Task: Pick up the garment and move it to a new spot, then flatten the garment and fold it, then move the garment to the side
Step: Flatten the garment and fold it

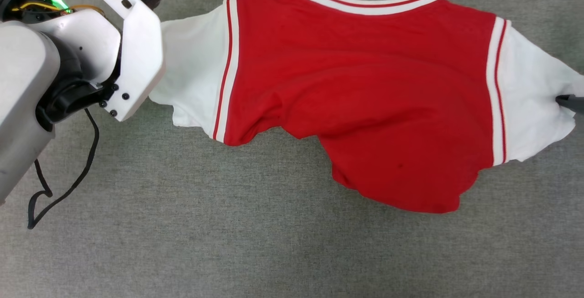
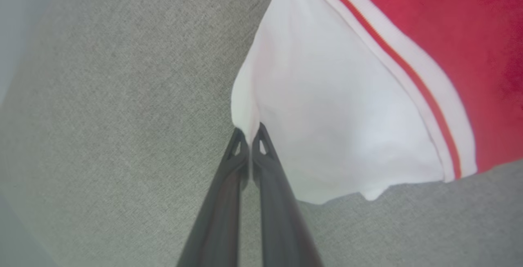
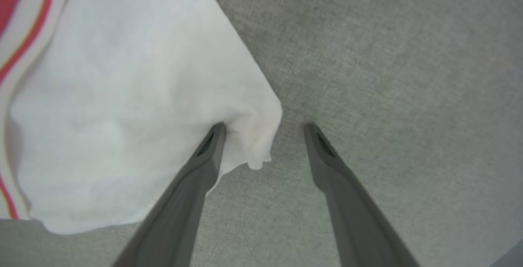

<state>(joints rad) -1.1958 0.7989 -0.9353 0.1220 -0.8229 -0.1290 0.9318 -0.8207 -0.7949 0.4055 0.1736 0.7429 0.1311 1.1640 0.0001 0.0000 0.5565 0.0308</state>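
The garment (image 1: 356,88), red with white sleeves and striped trim, lies spread across the grey surface, its hem bunched toward the front. In the left wrist view my left gripper (image 2: 249,134) is shut on the edge of one white sleeve (image 2: 335,107). My right gripper (image 3: 263,130) stands open at the other sleeve (image 3: 122,95). That sleeve's corner lies between its jaws, and the left finger rests on the cloth. In the head view one of the right gripper's fingers (image 1: 569,102) touches the right sleeve's outer edge. My left arm (image 1: 137,47) covers the left sleeve's end.
Grey woven cloth (image 1: 228,243) covers the whole work surface. A black cable (image 1: 68,184) hangs in a loop from my left arm at the lower left.
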